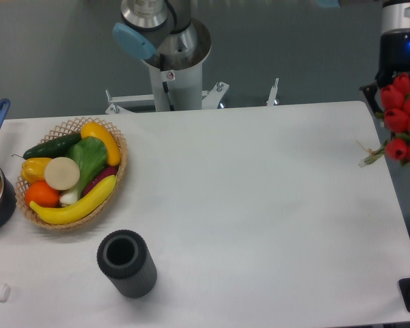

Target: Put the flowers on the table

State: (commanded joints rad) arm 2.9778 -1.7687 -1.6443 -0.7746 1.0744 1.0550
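The arm (pixel 165 41) is showing silver-grey metal tubing with a pale blue joint cap — its end (pixel 401 41) is showing black housing, glowing blue.

Table (pixel 260 205) looked smooth matt white; basket (pixel 119 147) at its left edge was woven wicker; my cylinder (pixel 128 264) near the front edge was ribbed matt black.

A robotics lab or test bench, not a home: a plain white table (pixel 260 205) stands against a bare grey floor, with the robot arm's metal base (pixel 171 75) bolted to a bracket at the table's far edge. Toy-like produce fills a wicker basket (pixel 116 179) near the left edge, staged as props.
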